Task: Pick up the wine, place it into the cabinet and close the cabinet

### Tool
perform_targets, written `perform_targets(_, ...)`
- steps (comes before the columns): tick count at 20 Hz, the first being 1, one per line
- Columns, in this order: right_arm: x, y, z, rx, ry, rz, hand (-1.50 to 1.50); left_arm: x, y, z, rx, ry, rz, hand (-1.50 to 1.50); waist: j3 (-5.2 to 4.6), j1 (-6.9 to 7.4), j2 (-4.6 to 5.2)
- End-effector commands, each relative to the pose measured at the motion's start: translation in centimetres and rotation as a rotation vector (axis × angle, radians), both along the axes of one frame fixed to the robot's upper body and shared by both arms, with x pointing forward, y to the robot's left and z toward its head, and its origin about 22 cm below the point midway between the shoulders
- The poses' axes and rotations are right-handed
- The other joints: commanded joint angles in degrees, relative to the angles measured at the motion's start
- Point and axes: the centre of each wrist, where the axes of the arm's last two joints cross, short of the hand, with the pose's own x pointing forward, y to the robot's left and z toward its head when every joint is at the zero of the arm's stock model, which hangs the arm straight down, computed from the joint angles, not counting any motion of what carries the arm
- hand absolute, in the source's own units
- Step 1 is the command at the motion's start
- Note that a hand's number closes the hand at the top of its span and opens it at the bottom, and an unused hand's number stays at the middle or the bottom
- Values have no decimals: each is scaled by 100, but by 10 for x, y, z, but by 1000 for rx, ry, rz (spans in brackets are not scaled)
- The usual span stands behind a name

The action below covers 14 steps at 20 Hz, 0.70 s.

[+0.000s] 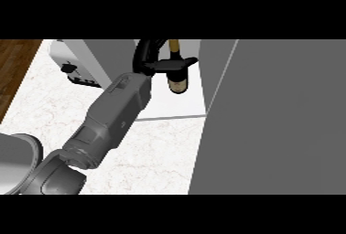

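Much of the wine (177, 81) is covered by the left hand (154, 61), whose black fingers are curled round its upper body; the tan neck is cut off at the far edge, and whether the base touches anything cannot be told. The bottle hangs inside the open cabinet (177, 109), over its pale floor, between a grey side wall and the broad flat grey door (277, 119) at right. A white appliance (76, 65) shows only partly beyond that wall. The counter (159, 151) is white veined marble; brown wood flooring (15, 68) lies far left. The forearm (115, 114) is matte grey and blocky.
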Motion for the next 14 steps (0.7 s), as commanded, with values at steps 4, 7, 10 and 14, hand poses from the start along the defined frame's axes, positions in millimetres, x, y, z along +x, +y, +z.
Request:
perform_targets(4, -29, -8, 46, 83, -12, 35, -150, -8, -2, -14, -25, 11, -22, -150, 1, 129, -75)
perform_targets(7, -31, -11, 43, 91, 20, -2, -150, -9, -3, -13, -59, 18, -53, -150, 6, 156, -107)
perform_targets(10, -33, -11, 48, 87, -9, -16, -150, -8, -8, -2, -77, 8, -100, -150, 2, 238, -140)
perform_targets(14, -30, -14, 47, 66, 17, -7, -150, -23, 2, -30, -128, 44, -164, -150, 2, 314, -154)
